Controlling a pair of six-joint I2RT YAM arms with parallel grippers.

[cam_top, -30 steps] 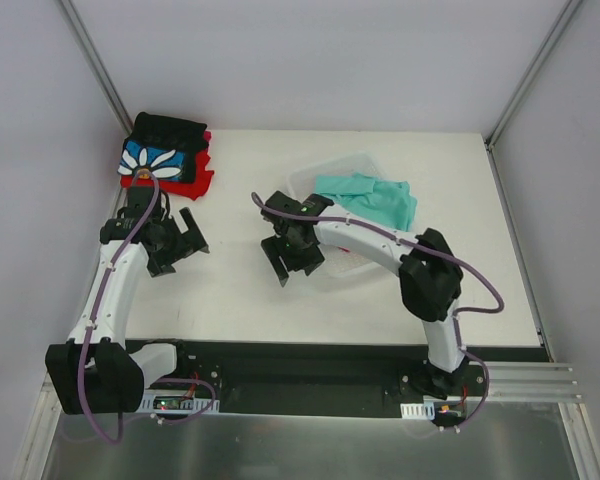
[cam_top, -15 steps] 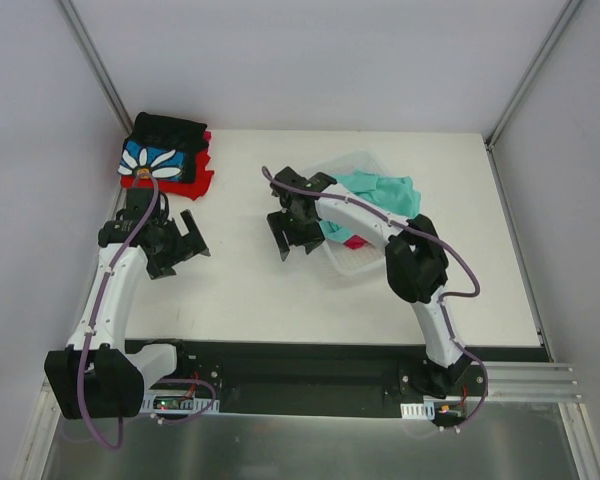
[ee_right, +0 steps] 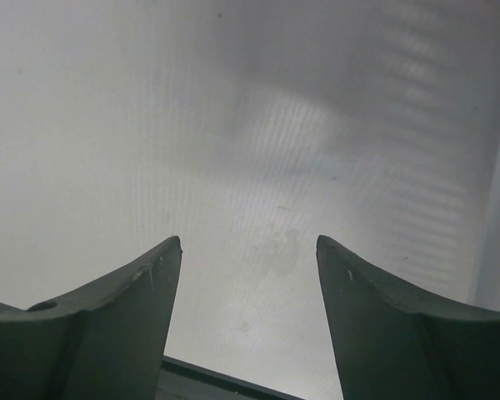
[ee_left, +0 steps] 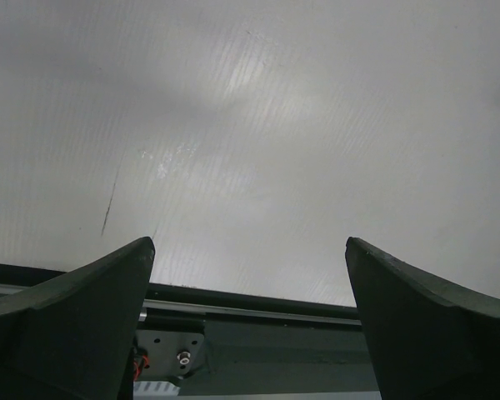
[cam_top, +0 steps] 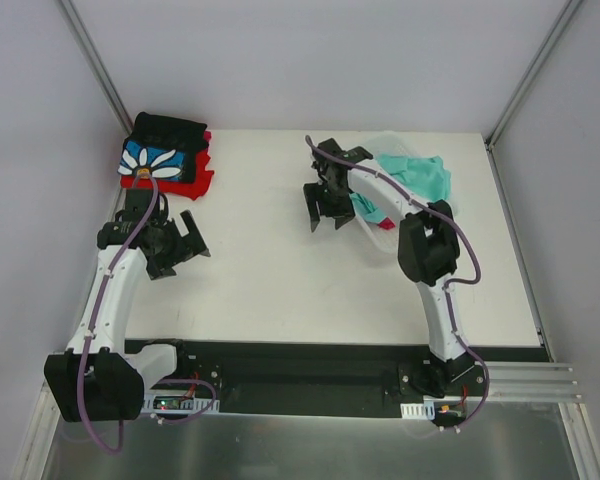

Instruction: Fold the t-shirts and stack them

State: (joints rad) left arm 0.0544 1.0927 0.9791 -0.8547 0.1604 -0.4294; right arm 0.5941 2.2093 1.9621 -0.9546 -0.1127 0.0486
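Pushing the basket aside, toward the back right, seems the step. Mint-teal t-shirt [cam_top: 420, 175] lies bunched in the basket [cam_top: 380, 222], far right; daisy t-shirt [cam_top: 158, 157] sits folded on the red t-shirt [cam_top: 195, 185], far left. Right gripper [cam_top: 325, 208] apart, empty, just beside basket; left gripper [cam_top: 177, 246] wide apart, empty. Should keep pushing basket to the back right, shirt left in it.
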